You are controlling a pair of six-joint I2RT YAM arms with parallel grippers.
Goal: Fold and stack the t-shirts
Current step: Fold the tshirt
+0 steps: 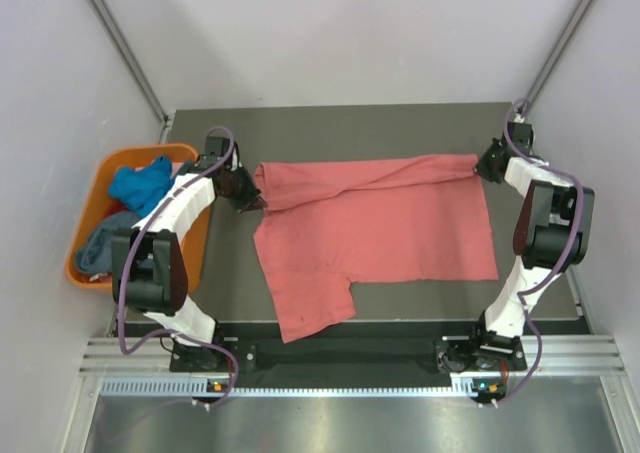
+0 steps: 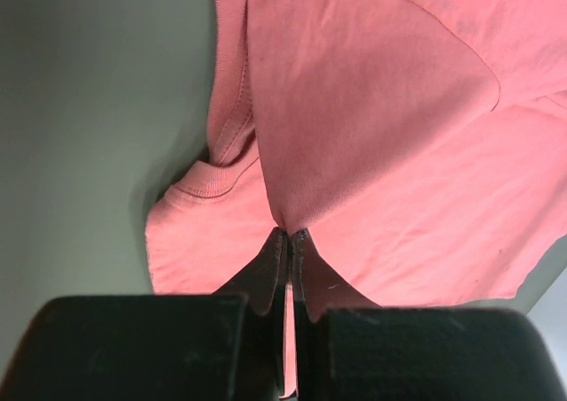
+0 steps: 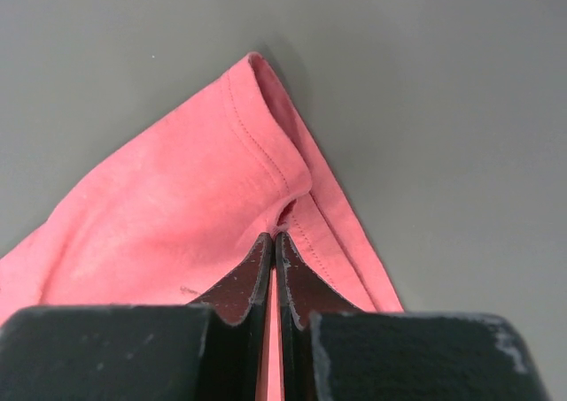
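Observation:
A salmon-pink t-shirt (image 1: 380, 228) lies spread across the dark table, its upper part folded over. My left gripper (image 1: 252, 201) is shut on the shirt's left edge; in the left wrist view the cloth (image 2: 372, 127) is pinched at the fingertips (image 2: 291, 235) next to the collar. At the shirt's upper right corner my right gripper (image 1: 482, 163) is shut on the hem, and the right wrist view has the stitched hem corner (image 3: 266, 153) bunched between the tips (image 3: 273, 235). A bright blue t-shirt (image 1: 140, 183) and a slate grey-blue one (image 1: 100, 245) lie crumpled in the orange tub.
The orange plastic tub (image 1: 100, 173) stands on the table's left end, beside the left arm. One sleeve of the pink shirt (image 1: 310, 313) reaches toward the near table edge. White walls enclose the table (image 1: 420, 123) on three sides.

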